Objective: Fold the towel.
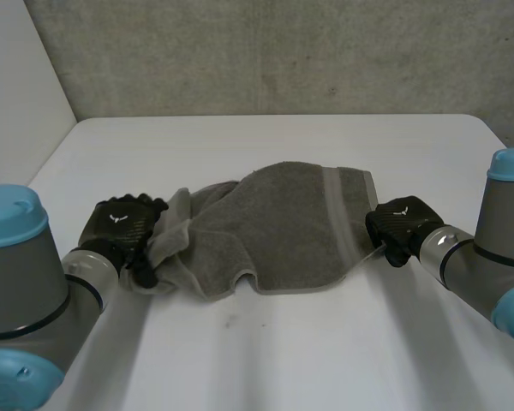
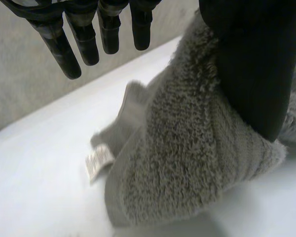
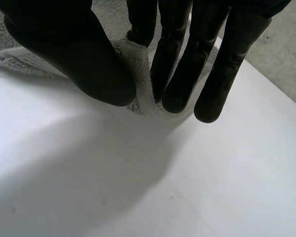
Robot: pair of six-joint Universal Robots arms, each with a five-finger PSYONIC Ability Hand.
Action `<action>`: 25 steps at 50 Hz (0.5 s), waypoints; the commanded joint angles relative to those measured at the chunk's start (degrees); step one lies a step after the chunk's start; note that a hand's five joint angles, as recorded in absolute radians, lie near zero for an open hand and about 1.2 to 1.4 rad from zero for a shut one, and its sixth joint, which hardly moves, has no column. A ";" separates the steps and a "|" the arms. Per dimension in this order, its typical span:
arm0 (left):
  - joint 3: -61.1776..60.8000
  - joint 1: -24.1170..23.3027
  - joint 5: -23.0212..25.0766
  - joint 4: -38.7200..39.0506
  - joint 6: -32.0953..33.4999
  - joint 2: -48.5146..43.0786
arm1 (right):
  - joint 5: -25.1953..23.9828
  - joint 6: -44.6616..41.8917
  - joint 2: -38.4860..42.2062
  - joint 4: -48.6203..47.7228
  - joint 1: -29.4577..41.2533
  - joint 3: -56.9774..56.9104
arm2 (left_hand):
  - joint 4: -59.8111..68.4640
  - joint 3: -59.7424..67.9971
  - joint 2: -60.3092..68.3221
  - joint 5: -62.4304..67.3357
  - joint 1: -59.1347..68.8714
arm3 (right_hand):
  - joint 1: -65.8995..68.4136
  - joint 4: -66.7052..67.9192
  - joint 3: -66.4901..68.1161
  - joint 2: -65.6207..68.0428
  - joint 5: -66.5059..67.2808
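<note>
A grey towel (image 1: 283, 227) lies spread across the middle of the white table (image 1: 274, 351), bunched into folds at its left end. My left hand (image 1: 124, 224) is at that bunched end. In the left wrist view its fingers (image 2: 84, 39) are straight and lifted clear of the cloth, while its thumb (image 2: 251, 64) rests on a thick fold of towel (image 2: 187, 163). My right hand (image 1: 400, 224) is at the towel's right edge, near the striped border. In the right wrist view that hand (image 3: 177, 59) pinches the towel's edge (image 3: 140, 96) between thumb and fingers.
A small white label (image 2: 97, 162) sticks out from the towel near my left hand. A grey concrete wall (image 1: 283, 51) stands behind the table, and a white wall (image 1: 17, 94) runs along its left side. Bare tabletop lies in front of the towel.
</note>
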 commanded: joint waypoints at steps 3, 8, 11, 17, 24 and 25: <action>-2.84 -3.17 4.74 3.03 4.04 3.57 | -0.03 1.64 -0.35 -0.66 0.02 0.26 | 0.92 0.79 0.97 0.62 0.58 | 1.38 11.68 12.16 12.22 13.08; -4.25 -3.43 7.21 4.26 13.02 3.57 | -0.03 1.64 -0.35 -0.66 0.02 0.35 | 0.76 0.62 0.80 0.46 0.42 | 1.38 11.68 12.16 12.22 13.08; -5.22 -3.52 8.44 5.14 18.65 3.57 | -0.12 1.64 -0.35 -0.66 -0.07 0.26 | 0.42 0.28 0.46 0.12 0.08 | 1.38 11.68 12.16 12.22 13.08; -5.31 -4.22 9.40 6.63 23.39 3.66 | -0.12 1.64 -0.26 -0.75 -0.07 0.26 | -0.08 -0.22 -0.04 -0.38 -0.42 | 1.38 11.68 12.16 12.22 13.08; -4.96 -5.81 9.41 6.20 23.84 3.40 | -0.12 1.56 -0.08 -0.66 -0.16 0.26 | 0.42 0.28 0.46 0.12 0.08 | 1.38 11.68 12.16 12.22 13.08; -4.87 -5.89 9.41 6.11 23.92 3.05 | -0.12 1.56 -0.08 -0.66 -0.16 0.26 | 0.75 0.61 0.80 0.45 0.41 | 1.38 11.68 12.16 12.22 13.08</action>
